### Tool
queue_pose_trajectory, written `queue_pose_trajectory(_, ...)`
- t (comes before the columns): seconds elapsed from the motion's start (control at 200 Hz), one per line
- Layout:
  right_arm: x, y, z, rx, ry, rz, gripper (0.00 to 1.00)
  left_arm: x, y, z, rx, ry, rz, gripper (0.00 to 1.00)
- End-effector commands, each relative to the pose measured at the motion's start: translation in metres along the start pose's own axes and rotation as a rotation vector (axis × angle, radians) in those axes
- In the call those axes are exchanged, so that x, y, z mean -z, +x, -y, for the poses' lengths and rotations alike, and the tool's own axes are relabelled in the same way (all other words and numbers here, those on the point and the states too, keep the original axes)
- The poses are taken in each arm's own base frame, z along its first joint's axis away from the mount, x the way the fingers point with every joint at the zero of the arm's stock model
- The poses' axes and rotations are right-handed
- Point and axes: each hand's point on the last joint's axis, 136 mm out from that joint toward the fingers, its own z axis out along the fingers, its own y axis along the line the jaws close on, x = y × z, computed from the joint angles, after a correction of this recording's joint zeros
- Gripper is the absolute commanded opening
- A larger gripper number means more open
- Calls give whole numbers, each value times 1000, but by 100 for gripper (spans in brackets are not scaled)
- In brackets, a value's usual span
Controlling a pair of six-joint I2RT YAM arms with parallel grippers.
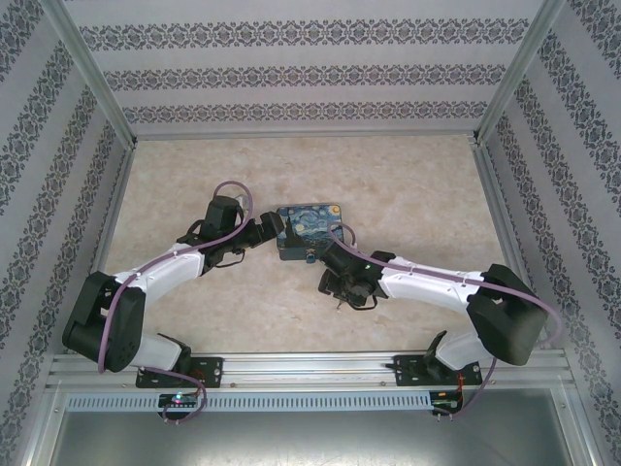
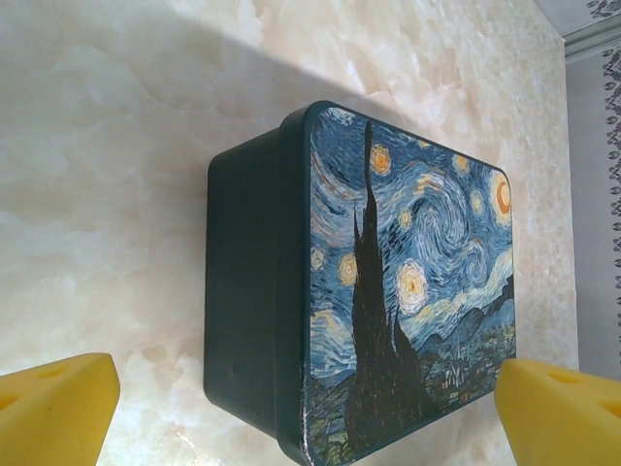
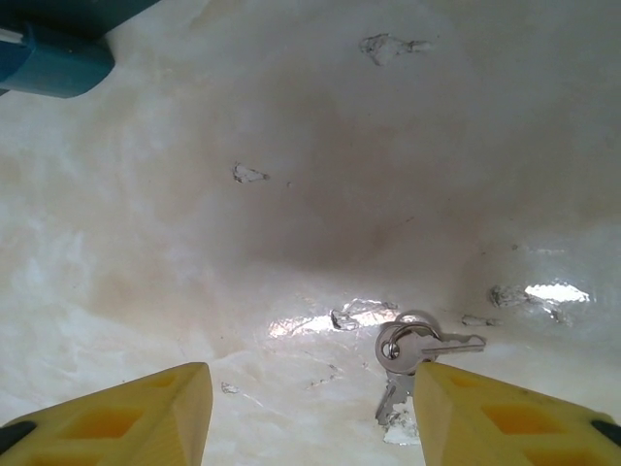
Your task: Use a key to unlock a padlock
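Shift the open-fingered right gripper (image 3: 310, 408) toward 3 o'clock — centring the small silvery key (image 3: 412, 349); left gripper (image 2: 306, 413), spread, flanks the teal painted box (image 2: 408, 291).

White arm shells (image 1: 165, 268), black joints (image 1: 97, 330), lilac cables (image 1: 117, 306), yellow fingers (image 2: 49, 408)

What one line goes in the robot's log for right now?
left gripper: open, facing painted box | right gripper: open, above keys lying on table | keys: not gripped | box: lid on
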Motion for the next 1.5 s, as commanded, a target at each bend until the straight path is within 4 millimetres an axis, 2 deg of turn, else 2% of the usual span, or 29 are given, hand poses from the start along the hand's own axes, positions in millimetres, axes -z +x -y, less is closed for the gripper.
queue_pose_trajectory(0.0,5,2,4,-6,42,9,57,1,-3,-1,-1,23,14,99)
queue_pose_trajectory(0.145,7,8,6,-11,48,4,57,1,-3,-1,-2,25,12,99)
queue_pose_trajectory(0.33,1,13,18,-31,84,-5,57,0,-2,-3,-1,26,7,99)
queue_pose_trajectory(0.55,-6,13,11,-28,91,-19,54,0,-1,-4,1,29,3,99)
queue_pose_trajectory(0.704,-14,15,14,-31,113,-34,54,-1,0,-4,6,31,0,99)
queue_pose_trajectory(1.159,-21,-3,18,-35,141,-20,53,-4,1,-5,10,32,-9,99)
queue_pose_trajectory(1.494,-33,3,22,-11,189,-65,51,-6,2,-6,13,32,-15,99)
